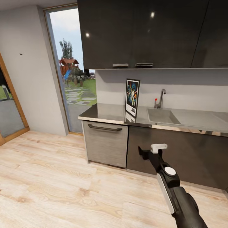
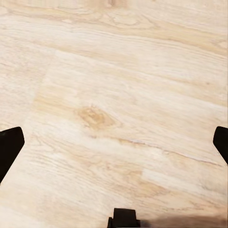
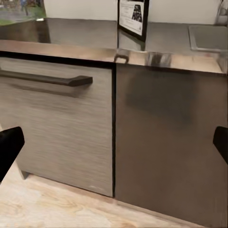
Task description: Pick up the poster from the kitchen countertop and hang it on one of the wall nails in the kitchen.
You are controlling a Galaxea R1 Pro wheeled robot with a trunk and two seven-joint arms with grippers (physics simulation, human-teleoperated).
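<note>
The portrait Star Wars poster in its thin black frame (image 1: 132,97), white-bordered with dark blue art, stands upright on the long dark grey glossy kitchen countertop (image 1: 104,113), leaning back toward the pale grey splashback wall, just at 9 o'clock of the sunken grey sink (image 1: 160,116); its mirror image shows on the worktop surface directly beneath it. A curved metal tap with a red knob (image 1: 160,99) rises at the sink's 12 o'clock edge. Above the counter hang glossy black upper cabinets (image 1: 142,31). Below the worktop, a brushed grey drawer front with a long dark bar handle (image 1: 106,144) sits at 7 o'clock of the poster, and a plain dark cabinet door (image 1: 177,158) sits beside it at 3 o'clock. On the plain pale grey side wall, toward 10 o'clock of the head view, a tiny dark wall nail (image 1: 21,54) shows as a speck, well apart from the poster. A tall glass pane (image 1: 74,72) beside that wall looks out onto a garden. The right gripper (image 1: 151,150), black with a white tip piece, reaches up from 5 o'clock in the head view, in front of the dark cabinet door and below the counter edge; in the right wrist view its dark fingertips (image 3: 9,147) sit wide apart at the picture's edges, released and holding nothing, with the poster (image 3: 132,16) and the countertop (image 3: 71,33) ahead. In the left wrist view the left gripper's fingertips (image 2: 9,147) are likewise spread wide, empty, pointing down at the pale wood plank floor (image 2: 114,104).
</note>
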